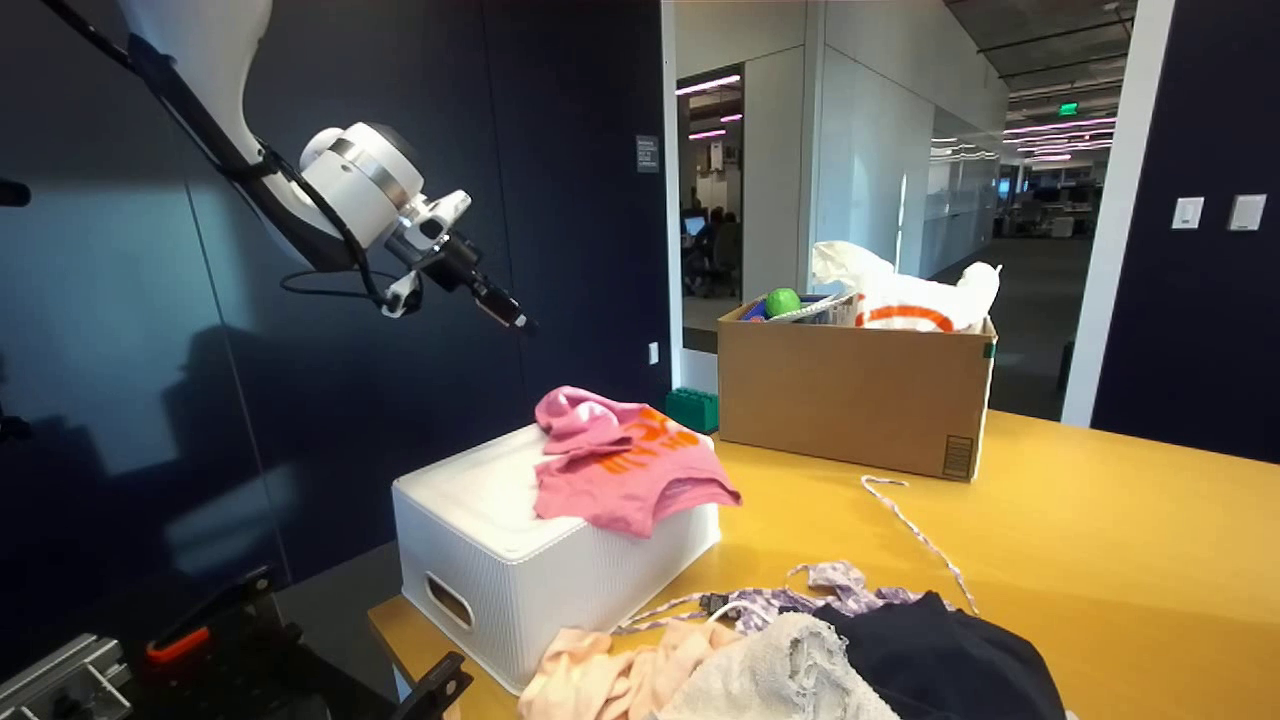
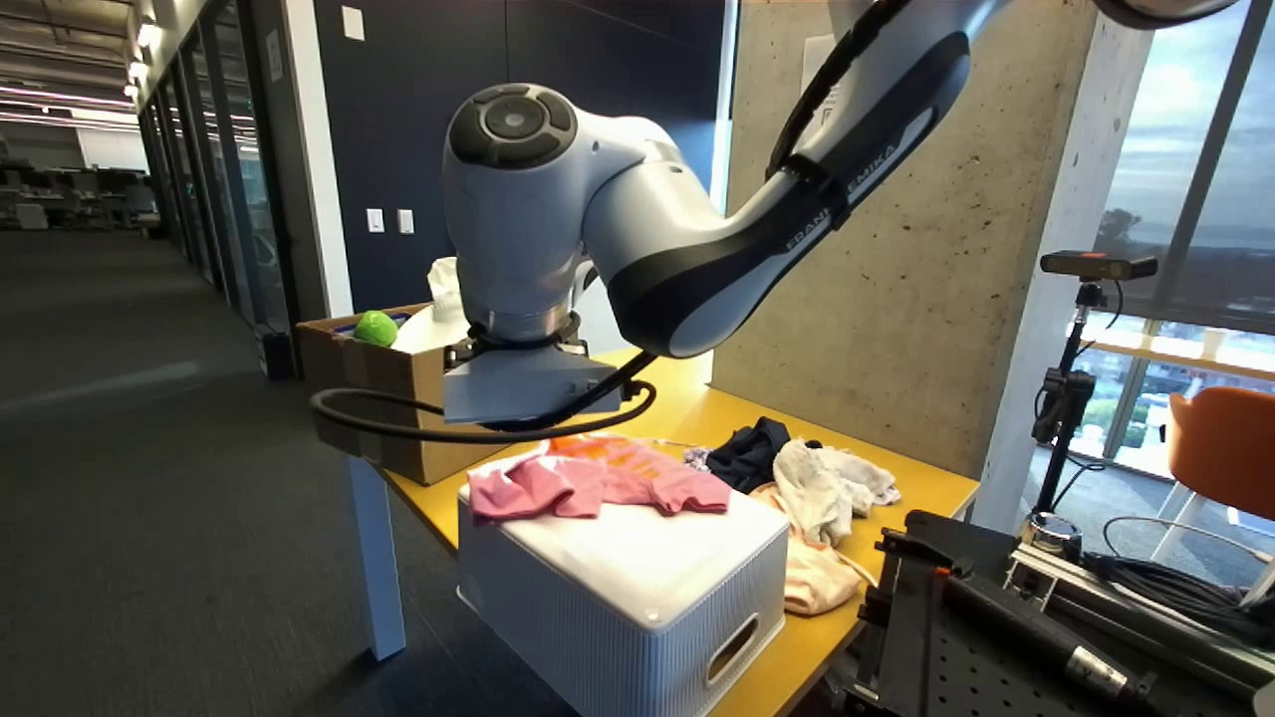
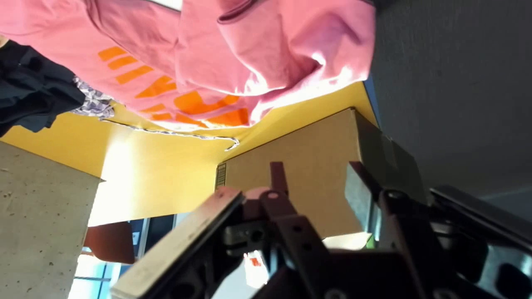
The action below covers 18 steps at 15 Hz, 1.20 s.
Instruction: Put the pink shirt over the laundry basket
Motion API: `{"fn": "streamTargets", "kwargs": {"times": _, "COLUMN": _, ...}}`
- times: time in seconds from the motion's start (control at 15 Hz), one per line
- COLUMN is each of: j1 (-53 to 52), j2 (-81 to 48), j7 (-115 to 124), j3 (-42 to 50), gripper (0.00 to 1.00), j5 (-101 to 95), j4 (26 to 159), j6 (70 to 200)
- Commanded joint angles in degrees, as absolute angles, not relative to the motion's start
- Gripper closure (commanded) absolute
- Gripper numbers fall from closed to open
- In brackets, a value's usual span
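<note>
Room: office corner, dark navy wall panels [image 1: 590,200] and a bare concrete wall [image 2: 877,299] about a yellow bench [image 1: 1100,540].
White laundry basket: one [image 1: 570,570], on the bench, seemingly upturned, flat face up, a handle slot [image 1: 450,600] in its end wall.
Pink shirt: one [image 1: 630,465], orange print showing, draped over the half of the basket's top away from the handle slot; its hem hangs past a long side. Its long axis appears to run across the basket's width, though folds make that uncertain.
Claw: one [image 3: 318,176], jaws spread, gripping nothing; in the wrist view the cardboard box [image 3: 307,153] shows through the gap.
Claw to shirt: the shirt lies below the claw, well apart, its bunched end nearest.
Franka arm: one [image 1: 350,180], so none other is nearer.
Coming move: I judge the draping all but done; backing the claw away upward should leave the shirt as it lies.
Cardboard box: one, beyond the shirt-covered end, holding one green ball-like thing [image 1: 782,302], one white plastic bag [image 1: 925,295], other contents too hidden to count.
Dark green block: one [image 1: 692,408], beside the box.
Braided cord: one strand plainly seen [image 1: 925,535].
Clothes pile: navy garment [image 1: 960,650], pale grey garment [image 1: 785,680], peach garment [image 1: 600,680], purple patterned cloth [image 1: 850,590]; at least four by colour, overlap hides the exact number.
</note>
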<state>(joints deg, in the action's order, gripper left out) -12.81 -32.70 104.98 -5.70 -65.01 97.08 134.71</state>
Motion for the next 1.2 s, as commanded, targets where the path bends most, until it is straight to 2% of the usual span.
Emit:
{"fn": "streamTargets", "kwargs": {"times": 0.0, "j1": -12.9, "j2": -26.9, "j7": 105.4, "j3": -5.8, "gripper": 0.25, "j5": -61.3, "j4": 102.8, "j6": 136.1}}
{"fn": "streamTargets", "kwargs": {"times": 0.2, "j1": -11.7, "j2": -23.7, "j7": 103.4, "j3": -6.6, "gripper": 0.04, "j5": -54.6, "j4": 107.2, "j6": 135.7}}
{"fn": "streamTargets", "kwargs": {"times": 0.27, "j1": -11.3, "j2": -22.7, "j7": 102.7, "j3": -6.5, "gripper": 0.01, "j5": -52.3, "j4": 108.9, "j6": 136.5}}
{"fn": "streamTargets", "kwargs": {"times": 0.73, "j1": -7.7, "j2": -19.0, "j7": 94.3, "j3": -4.6, "gripper": 0.00, "j5": -31.4, "j4": 117.7, "j6": 146.8}}
{"fn": "streamTargets", "kwargs": {"times": 1.13, "j1": -9.9, "j2": -18.4, "j7": 98.5, "j3": -2.5, "gripper": 0.00, "j5": -14.4, "j4": 118.4, "j6": 145.5}}
